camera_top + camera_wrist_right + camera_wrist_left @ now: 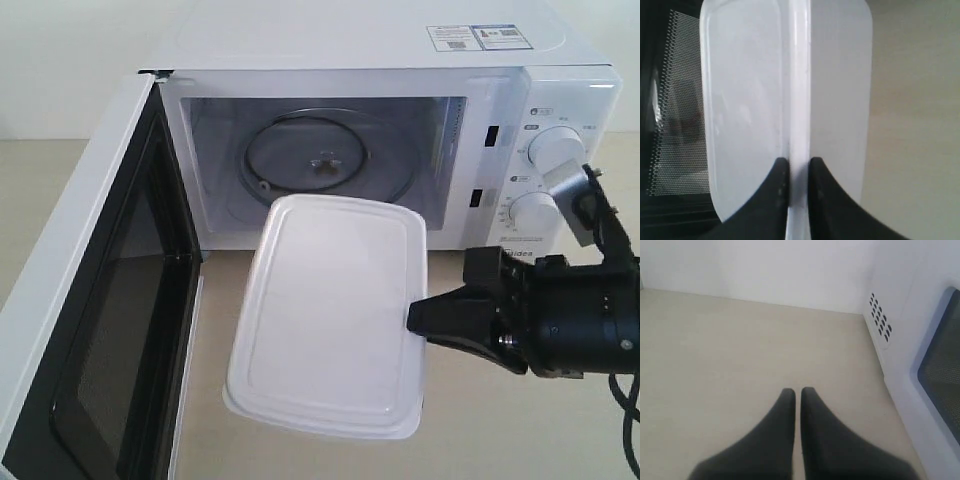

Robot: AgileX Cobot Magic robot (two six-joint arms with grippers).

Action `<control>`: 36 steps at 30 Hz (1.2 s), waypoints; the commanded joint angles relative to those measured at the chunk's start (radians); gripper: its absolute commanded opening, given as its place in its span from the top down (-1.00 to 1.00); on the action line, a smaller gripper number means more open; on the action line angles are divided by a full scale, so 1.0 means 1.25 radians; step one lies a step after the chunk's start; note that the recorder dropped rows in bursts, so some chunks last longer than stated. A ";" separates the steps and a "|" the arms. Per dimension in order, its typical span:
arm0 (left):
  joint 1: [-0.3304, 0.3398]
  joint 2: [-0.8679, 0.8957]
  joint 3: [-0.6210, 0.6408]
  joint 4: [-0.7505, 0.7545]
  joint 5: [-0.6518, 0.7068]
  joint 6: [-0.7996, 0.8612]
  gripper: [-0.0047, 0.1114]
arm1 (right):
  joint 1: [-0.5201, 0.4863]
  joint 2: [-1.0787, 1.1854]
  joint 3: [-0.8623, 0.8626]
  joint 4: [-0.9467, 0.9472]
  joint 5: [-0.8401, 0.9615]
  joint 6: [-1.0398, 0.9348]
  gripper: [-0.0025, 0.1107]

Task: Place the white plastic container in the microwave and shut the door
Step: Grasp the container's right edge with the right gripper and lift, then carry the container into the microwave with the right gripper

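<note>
white plastic container (330,315), lid on, raised at frame centre before microwave (400,60), door (90,300) swung open at left

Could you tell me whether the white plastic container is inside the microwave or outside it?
Outside: the white plastic container hangs before the microwave, its rim pinched by the right gripper, and the glass turntable is bare.

From my station I saw a pale beige tabletop (715,350) that ran back to a plain white wall (765,265); the two met in a straight seam; the light lay soft and even; the surface looked matte.
</note>
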 commanded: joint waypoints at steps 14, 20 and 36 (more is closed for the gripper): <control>0.002 -0.002 0.003 -0.002 -0.003 -0.001 0.84 | 0.185 -0.115 0.021 0.029 -0.215 0.047 0.96; 0.002 -0.002 0.003 -0.002 -0.003 -0.001 0.84 | 0.325 -0.124 0.021 0.029 -0.405 0.118 0.96; 0.002 -0.002 0.003 -0.002 -0.003 -0.001 0.84 | 0.608 -0.122 0.029 -0.749 -0.933 1.285 0.96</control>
